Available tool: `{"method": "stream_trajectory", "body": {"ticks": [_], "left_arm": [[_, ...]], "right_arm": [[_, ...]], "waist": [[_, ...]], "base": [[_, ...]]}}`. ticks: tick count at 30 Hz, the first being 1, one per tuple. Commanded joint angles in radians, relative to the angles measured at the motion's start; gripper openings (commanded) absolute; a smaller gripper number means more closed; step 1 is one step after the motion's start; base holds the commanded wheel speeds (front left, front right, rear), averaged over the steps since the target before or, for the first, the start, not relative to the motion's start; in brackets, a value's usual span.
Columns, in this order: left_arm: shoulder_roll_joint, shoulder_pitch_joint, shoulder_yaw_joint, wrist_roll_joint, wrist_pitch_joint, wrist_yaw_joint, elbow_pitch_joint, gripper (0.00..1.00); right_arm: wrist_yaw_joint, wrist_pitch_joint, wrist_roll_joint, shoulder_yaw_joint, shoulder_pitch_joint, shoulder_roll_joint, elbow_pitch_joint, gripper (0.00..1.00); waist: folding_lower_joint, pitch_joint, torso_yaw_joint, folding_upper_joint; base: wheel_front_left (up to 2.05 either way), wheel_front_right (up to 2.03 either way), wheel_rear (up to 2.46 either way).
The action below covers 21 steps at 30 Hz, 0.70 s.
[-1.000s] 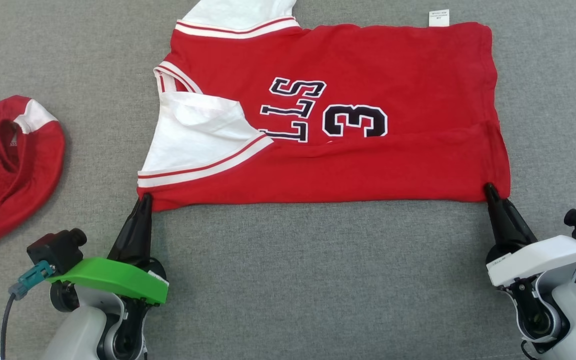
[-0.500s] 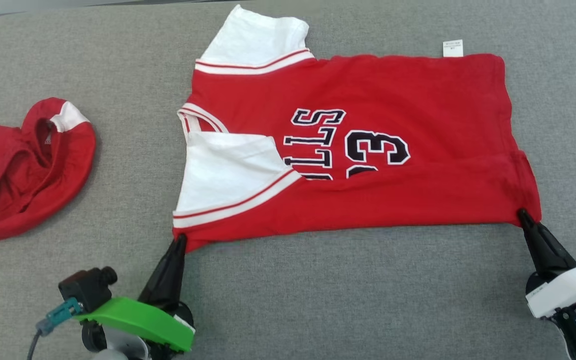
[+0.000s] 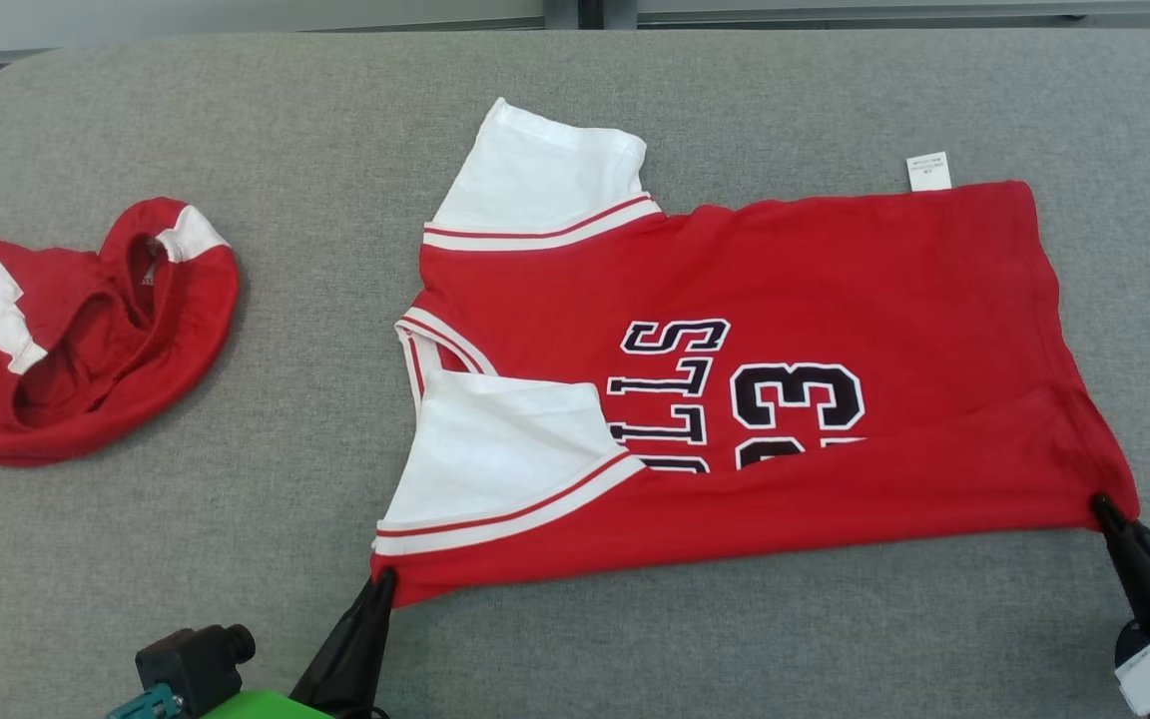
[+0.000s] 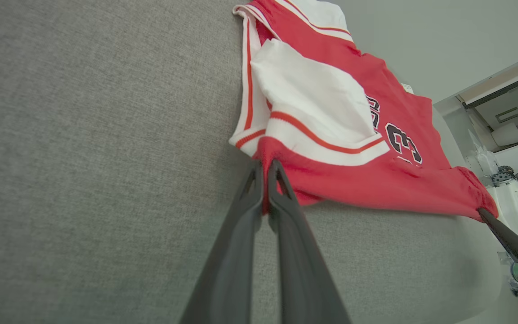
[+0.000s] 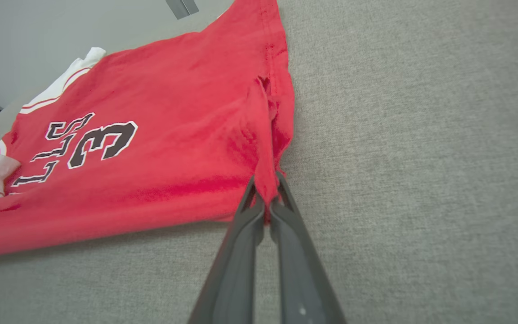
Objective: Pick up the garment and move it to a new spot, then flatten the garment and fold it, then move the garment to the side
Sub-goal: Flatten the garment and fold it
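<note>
Jersey (image 3: pixel 785 300): red with white sleeves, lying mostly flat on the grey surface (image 3: pixel 236 599), neck toward the robot's left, hem toward its right; dark lettering and number face up.
Near edge: folded over toward the middle, hiding the lower part of the lettering and number; it runs from one gripper to the other, and the left wrist view shows a shadow beneath it.
Near sleeve (image 3: pixel 495 449): white with a red-striped cuff, folded onto the chest.
Far sleeve (image 3: pixel 545 175): spread flat on the surface beyond the shoulder.
Tag (image 3: pixel 929 172): small and white, sticking out from the far edge near the hem.
Left gripper (image 3: pixel 382 581): fingers pressed together on the near corner at the shoulder end, red cloth pinched between the tips.
Right gripper (image 3: pixel 1100 502): fingers clamped on the near hem corner; the right wrist view shows cloth bunched between the tips.
Second garment (image 3: pixel 86 379): red and white, crumpled, well apart from the jersey at the surface's left side.
</note>
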<state>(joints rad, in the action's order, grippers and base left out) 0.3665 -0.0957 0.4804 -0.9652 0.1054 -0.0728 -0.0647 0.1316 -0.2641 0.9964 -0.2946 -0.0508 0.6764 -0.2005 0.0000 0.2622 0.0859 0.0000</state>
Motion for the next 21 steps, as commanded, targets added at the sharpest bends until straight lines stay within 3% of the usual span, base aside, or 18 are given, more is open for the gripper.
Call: {"method": "stream_trajectory", "body": {"ticks": [1, 10, 11, 12, 13, 14, 15, 16, 19, 21], "left_arm": [[0.015, -0.011, -0.006, 0.016, -0.004, -0.014, -0.006, 0.0], [0.022, -0.006, 0.013, 0.043, -0.025, -0.052, 0.01, 0.0], [0.026, -0.003, 0.016, 0.049, -0.029, -0.052, 0.016, 0.0], [0.027, 0.001, 0.019, 0.053, -0.03, -0.053, 0.022, 0.16], [0.029, 0.006, 0.021, 0.06, -0.03, -0.055, 0.029, 0.39], [0.028, 0.01, 0.022, 0.062, -0.031, -0.055, 0.034, 0.54], [0.026, 0.019, 0.022, 0.064, -0.028, -0.056, 0.042, 0.82], [0.026, 0.025, 0.022, 0.071, -0.025, -0.058, 0.048, 1.0], [0.033, 0.04, 0.022, 0.094, -0.007, -0.068, 0.047, 1.0], [0.106, 0.108, -0.011, 0.16, -0.013, -0.097, -0.036, 1.0]], "right_arm": [[-0.002, -0.001, 0.016, -0.012, -0.02, 0.001, 0.003, 0.0], [-0.002, -0.001, 0.024, -0.06, -0.004, -0.001, -0.004, 0.0], [-0.002, -0.001, 0.027, -0.063, 0.0, -0.007, -0.004, 0.15], [-0.002, -0.001, 0.033, -0.068, 0.001, -0.01, -0.004, 0.32], [-0.002, -0.001, 0.039, -0.069, 0.004, -0.014, -0.001, 0.67], [-0.002, -0.001, 0.041, -0.07, 0.005, -0.015, 0.0, 1.0], [-0.002, -0.001, 0.041, -0.068, 0.005, -0.015, 0.002, 1.0], [-0.002, -0.001, 0.038, -0.062, 0.006, -0.013, 0.002, 1.0], [-0.002, -0.001, 0.011, -0.017, -0.019, -0.007, 0.016, 1.0], [-0.002, -0.001, -0.105, 0.078, -0.03, -0.036, 0.079, 1.0]], "waist": [[0.0, -0.003, 0.003, 0.0], [0.0, -0.004, -0.024, 0.0], [0.0, -0.005, -0.027, 0.0], [0.0, -0.005, -0.028, 0.0], [0.0, -0.006, -0.03, 0.0], [0.0, -0.008, -0.031, 0.0], [0.0, -0.009, -0.032, 0.0], [0.0, -0.011, -0.032, 0.0], [0.0, -0.023, -0.033, 0.0], [0.0, -0.043, -0.038, 0.0]], "base": [[0.0, 0.0, 0.0], [0.0, 0.0, 0.0], [0.0, 0.0, 0.0], [0.0, 0.0, 0.0], [0.0, 0.0, 0.0], [0.0, 0.0, 0.0], [0.0, 0.0, 0.0], [0.0, 0.0, 0.0], [0.0, 0.0, 0.0], [0.0, 0.0, 0.0]]}}
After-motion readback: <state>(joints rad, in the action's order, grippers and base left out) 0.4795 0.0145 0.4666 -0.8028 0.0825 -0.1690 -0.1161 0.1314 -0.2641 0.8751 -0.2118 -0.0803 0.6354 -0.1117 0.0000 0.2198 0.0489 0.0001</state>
